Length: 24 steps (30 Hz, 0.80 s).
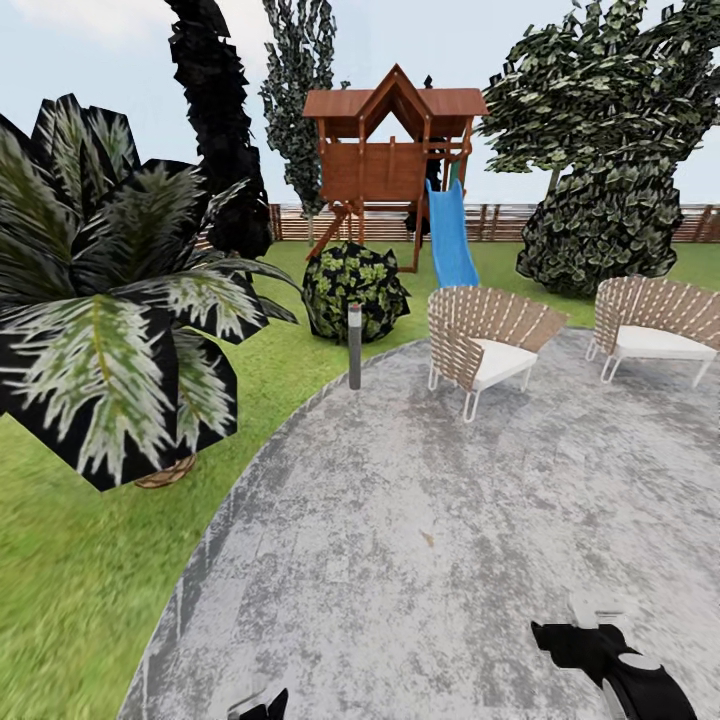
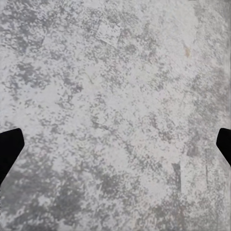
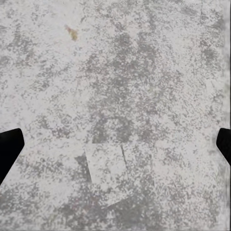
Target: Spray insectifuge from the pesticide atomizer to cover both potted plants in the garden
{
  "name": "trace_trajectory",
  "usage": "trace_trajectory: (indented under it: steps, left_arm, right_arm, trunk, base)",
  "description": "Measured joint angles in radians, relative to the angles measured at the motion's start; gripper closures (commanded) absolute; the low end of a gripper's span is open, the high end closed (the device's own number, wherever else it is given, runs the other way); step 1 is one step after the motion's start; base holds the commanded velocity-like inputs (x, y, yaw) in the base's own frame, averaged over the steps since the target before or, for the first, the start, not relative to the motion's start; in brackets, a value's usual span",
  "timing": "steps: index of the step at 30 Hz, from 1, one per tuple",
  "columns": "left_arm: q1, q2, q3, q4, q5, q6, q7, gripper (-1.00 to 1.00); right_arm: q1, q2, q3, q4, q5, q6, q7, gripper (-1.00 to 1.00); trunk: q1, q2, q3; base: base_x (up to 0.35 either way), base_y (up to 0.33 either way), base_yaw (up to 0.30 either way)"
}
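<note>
The pesticide atomizer and the two small potted plants are out of view. I stand on the garden's round grey stone patio (image 1: 430, 520), with lawn (image 1: 70, 560) to the left and the slatted fence (image 1: 500, 222) far behind. My left gripper (image 2: 115, 147) hangs open over bare stone, its dark fingertips (image 2: 9, 149) wide apart with nothing between them. My right gripper (image 3: 115, 144) is open the same way above the patio. In the head view the left gripper (image 1: 262, 705) peeks in at the bottom edge and the right gripper (image 1: 590, 640) sits low on the right.
A big dark variegated plant (image 1: 110, 300) in a wicker basket stands on the grass at left. A short grey post light (image 1: 354, 346) marks the patio edge beside a round bush (image 1: 355, 290). Two woven chairs (image 1: 485, 345) (image 1: 655, 330) sit ahead right. A wooden playhouse with a blue slide (image 1: 450, 235) stands behind.
</note>
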State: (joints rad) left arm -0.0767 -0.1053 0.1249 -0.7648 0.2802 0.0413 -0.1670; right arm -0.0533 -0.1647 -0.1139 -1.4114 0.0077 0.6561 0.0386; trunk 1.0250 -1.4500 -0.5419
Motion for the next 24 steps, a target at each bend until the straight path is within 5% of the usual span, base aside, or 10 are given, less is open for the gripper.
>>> trace_trajectory:
  steps: [6,7,8,11,14,18,19,21,22,24]
  left_arm:
    - [0.000,0.002,0.001,0.004,0.001,0.000,0.001,-1.00]
    - [0.000,0.002,0.001,0.005,0.001,0.000,0.001,-1.00]
    - [0.000,0.003,0.001,0.009,-0.002,0.008,0.000,-1.00]
    - [0.000,0.001,-0.002,0.005,-0.005,0.071,-0.003,-1.00]
    - [0.000,0.002,-0.002,-0.002,-0.007,0.120,-0.020,-1.00]
    - [0.000,0.003,-0.008,-0.005,-0.010,0.092,-0.035,-1.00]
    - [0.000,0.004,-0.008,-0.005,-0.010,0.084,-0.054,-1.00]
    - [0.000,0.004,-0.008,-0.004,-0.010,0.083,-0.057,-1.00]
    - [0.000,0.004,-0.005,0.004,-0.011,0.085,-0.056,-1.00]
    - [0.000,0.004,-0.004,0.006,-0.012,0.089,-0.053,-1.00]
  right_arm:
    - [-0.005,-0.029,-0.016,-0.007,-0.004,-0.024,0.013,-1.00]
    - [-0.005,-0.029,-0.019,-0.008,-0.011,-0.046,0.027,-1.00]
    - [-0.004,-0.020,-0.064,-0.005,-0.024,-0.145,0.083,-1.00]
    - [-0.003,-0.017,-0.077,-0.001,-0.016,-0.174,0.095,-1.00]
    - [-0.003,-0.017,-0.069,0.000,-0.008,-0.170,0.093,-1.00]
    - [-0.003,-0.018,-0.070,-0.004,-0.006,-0.142,0.091,-1.00]
    - [-0.003,-0.022,-0.075,-0.004,0.016,-0.088,0.076,-1.00]
    - [-0.003,-0.024,-0.075,-0.004,0.031,-0.067,0.035,-1.00]
    - [-0.003,-0.024,-0.072,-0.004,0.046,-0.055,-0.050,-1.00]
    - [-0.003,-0.025,-0.071,-0.004,0.048,-0.052,-0.073,-1.00]
  trunk:
    - [0.000,0.000,0.000]
    - [0.000,0.000,0.000]
    - [0.000,0.000,0.000]
    - [0.000,0.000,0.000]
    - [0.000,0.000,0.000]
    - [0.000,0.000,0.000]
    - [0.000,0.000,0.000]
    - [0.000,0.000,0.000]
    - [0.000,0.000,0.000]
    - [0.000,0.000,0.000]
  base:
    - [-0.004,-0.003,-0.018]
    - [0.000,0.000,-0.262]
    - [0.000,0.000,-0.269]
    - [0.000,0.000,-0.289]
    - [0.000,0.000,-0.296]
    - [0.000,0.000,-0.296]
    - [0.000,0.000,-0.296]
    - [0.000,0.000,-0.296]
    - [0.000,0.000,-0.296]
    - [0.000,0.000,-0.296]
